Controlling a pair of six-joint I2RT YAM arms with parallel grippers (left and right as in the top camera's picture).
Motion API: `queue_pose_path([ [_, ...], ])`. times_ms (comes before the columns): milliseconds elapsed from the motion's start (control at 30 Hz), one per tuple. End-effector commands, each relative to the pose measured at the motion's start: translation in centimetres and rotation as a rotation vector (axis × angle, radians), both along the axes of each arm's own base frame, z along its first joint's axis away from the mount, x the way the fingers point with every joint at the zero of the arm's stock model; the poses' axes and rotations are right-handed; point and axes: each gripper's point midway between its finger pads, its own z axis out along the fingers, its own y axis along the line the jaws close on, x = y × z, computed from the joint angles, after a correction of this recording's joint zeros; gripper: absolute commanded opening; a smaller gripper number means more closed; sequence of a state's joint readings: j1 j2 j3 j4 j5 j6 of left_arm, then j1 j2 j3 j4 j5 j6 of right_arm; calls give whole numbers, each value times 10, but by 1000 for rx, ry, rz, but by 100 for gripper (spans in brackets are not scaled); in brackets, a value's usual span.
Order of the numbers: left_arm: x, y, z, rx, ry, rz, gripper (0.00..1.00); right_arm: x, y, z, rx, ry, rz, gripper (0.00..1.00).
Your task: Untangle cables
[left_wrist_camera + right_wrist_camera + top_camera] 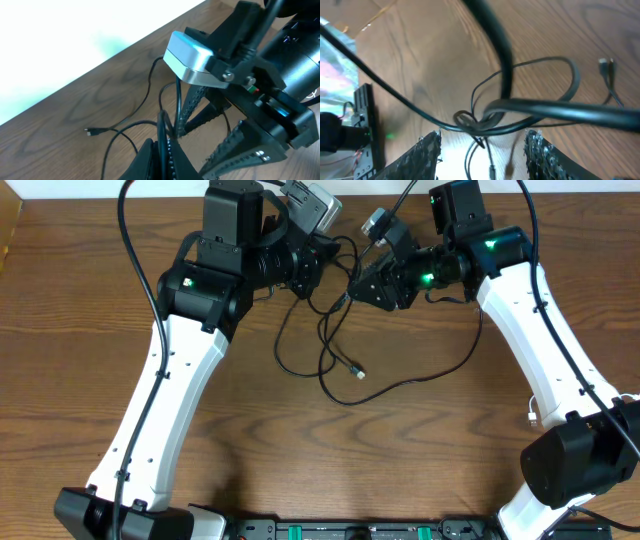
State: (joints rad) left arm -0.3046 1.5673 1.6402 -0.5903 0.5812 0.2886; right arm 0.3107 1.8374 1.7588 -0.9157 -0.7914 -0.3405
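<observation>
Thin black cables point(335, 340) lie in loose loops at the middle back of the table, one plug end point(356, 370) pointing toward the front. My left gripper point(318, 262) is at the loops' back edge. In the left wrist view it point(165, 145) is shut on a black cable strand point(161, 120) running up between its jaws. My right gripper point(358, 288) faces it from the right and stands open. In the right wrist view a knot of black cables point(470, 121) hangs just beyond its fingertips point(431, 145), untouched. A white cable end point(533, 418) lies by the right arm.
A silver camera block point(192, 60) on the right arm sits close above my left jaws. Another plug end point(92, 131) lies on the wood left of them. The table's back edge point(125, 47) is near. Near strands of the looped black cables point(560, 107) cross the right wrist view.
</observation>
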Motion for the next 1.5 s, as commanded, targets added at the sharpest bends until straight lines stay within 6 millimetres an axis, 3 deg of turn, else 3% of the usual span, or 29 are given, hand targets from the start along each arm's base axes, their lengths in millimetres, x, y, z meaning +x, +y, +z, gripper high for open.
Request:
queue_pose_path([
  [0,-5,0,9,-11,-22,-10,7,-5,7,11,47,-24,52,52],
  [233,-5,-1,9,-12,-22,-11,8,-2,8,12,45,-39,48,51],
  [267,-5,-1,9,-12,-22,-11,7,-2,9,12,47,-41,48,43],
  [333,-5,0,9,-12,-22,-10,7,3,8,11,33,-38,16,16],
  [400,-5,0,10,-12,-23,-10,7,6,8,8,11,-40,-11,5],
  [467,-5,0,10,-12,-24,-10,7,6,9,7,3,-42,-11,3],
  [500,-5,0,10,-13,-25,-10,8,6,9,7,2,-42,-10,10],
  [600,-5,-1,11,-16,-26,-14,8,2,12,6,-2,-34,-3,47],
  [700,-6,-1,12,-16,-28,-14,7,0,17,4,-10,-38,5,92],
  [733,-6,-1,13,-16,-31,-13,7,0,18,3,-21,-44,4,91],
  [833,-7,0,15,-18,-37,-13,8,0,23,0,-53,-63,-1,87],
  [933,-9,0,18,-20,-43,-13,8,5,25,-4,-83,-75,-31,75],
  [1033,-10,1,20,-22,-48,-13,7,10,26,-8,-99,-73,-63,73],
  [1100,-11,1,21,-23,-51,-14,7,15,25,-12,-110,-59,-93,45],
  [1133,-11,1,22,-23,-52,-13,7,16,25,-14,-116,-55,-101,36],
  [1167,-11,1,22,-23,-52,-13,7,18,23,-16,-126,-48,-119,13],
  [1200,-11,1,22,-23,-52,-13,7,19,21,-18,-136,-42,-137,1],
  [1467,-11,1,22,-23,-52,-13,7,25,15,-22,-169,-48,-180,1],
])
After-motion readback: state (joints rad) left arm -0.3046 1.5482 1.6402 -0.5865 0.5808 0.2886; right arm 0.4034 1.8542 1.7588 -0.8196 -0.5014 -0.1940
